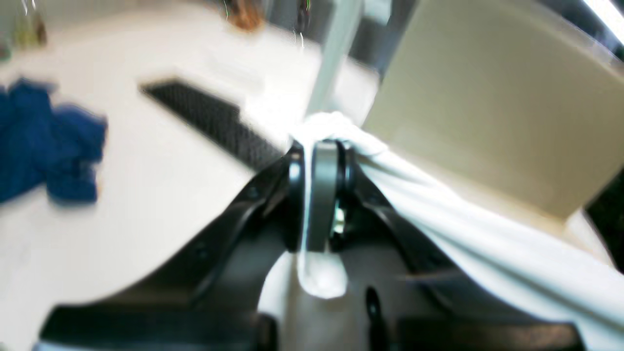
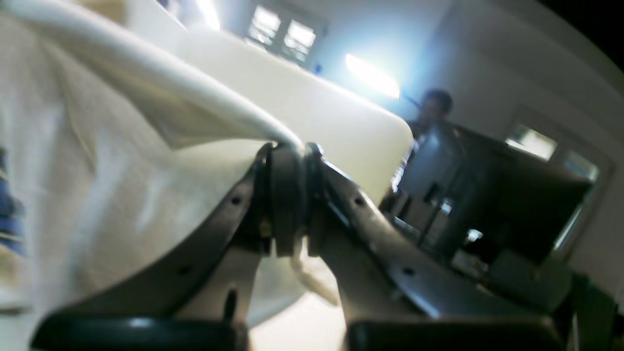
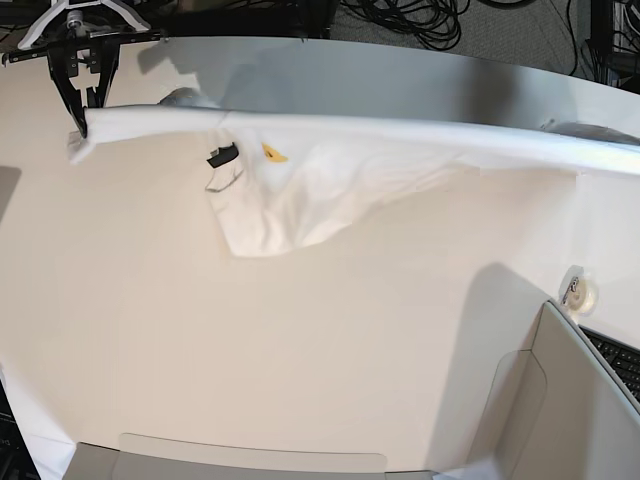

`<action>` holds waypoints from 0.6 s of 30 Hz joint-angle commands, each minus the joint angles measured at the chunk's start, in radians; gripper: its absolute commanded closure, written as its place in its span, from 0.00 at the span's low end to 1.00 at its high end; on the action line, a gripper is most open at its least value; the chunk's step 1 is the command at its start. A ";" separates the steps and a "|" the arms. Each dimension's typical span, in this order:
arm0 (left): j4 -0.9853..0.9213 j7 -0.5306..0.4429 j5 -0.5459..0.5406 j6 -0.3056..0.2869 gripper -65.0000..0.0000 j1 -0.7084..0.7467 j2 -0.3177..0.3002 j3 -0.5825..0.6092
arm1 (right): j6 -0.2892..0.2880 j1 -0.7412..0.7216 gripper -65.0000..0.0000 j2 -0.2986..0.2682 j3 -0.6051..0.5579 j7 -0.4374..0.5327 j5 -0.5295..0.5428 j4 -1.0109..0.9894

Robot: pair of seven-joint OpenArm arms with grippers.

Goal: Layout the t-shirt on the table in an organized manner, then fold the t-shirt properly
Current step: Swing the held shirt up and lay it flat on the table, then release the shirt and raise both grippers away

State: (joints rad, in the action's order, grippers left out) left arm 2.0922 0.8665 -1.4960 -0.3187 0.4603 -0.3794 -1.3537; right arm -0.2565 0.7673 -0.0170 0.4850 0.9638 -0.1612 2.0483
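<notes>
White t-shirt (image 3: pixel 330 170) taut, airborne above the table (image 3: pixel 300 350)

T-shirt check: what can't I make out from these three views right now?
- Left gripper: outside the base view's right edge, where the t-shirt runs off.
- T-shirt print: base view shows only plain white fabric, a yellow-orange bit and a black bit of the print.
- Left wrist view: motion blur smears the blue cloth and dark grille.
- Right wrist view: fabric at the right gripper covers the table.
</notes>
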 commanded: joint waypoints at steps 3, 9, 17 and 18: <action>0.004 -0.117 0.012 0.026 1.00 -0.011 -0.126 0.096 | 0.030 -0.142 1.00 -0.005 0.010 -0.078 0.058 0.016; -0.042 -0.241 0.012 0.157 1.00 -0.374 -0.192 0.702 | 0.027 -0.590 1.00 -0.008 -0.002 -0.535 0.053 -0.038; -0.606 -0.252 0.555 0.230 1.00 -0.978 0.036 1.313 | 0.027 -1.123 1.00 -0.008 -0.013 -0.808 0.051 -0.576; -0.711 -0.264 0.614 0.230 1.00 -1.032 0.070 1.330 | 0.027 -1.172 1.00 -0.011 -0.013 -0.811 0.050 -0.670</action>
State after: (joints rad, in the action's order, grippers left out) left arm 1.3556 0.6384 -0.8658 -0.0860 -0.5385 -0.2913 -0.0128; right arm -0.2279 -0.3805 -0.0227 0.4770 0.1268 -0.1139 1.3518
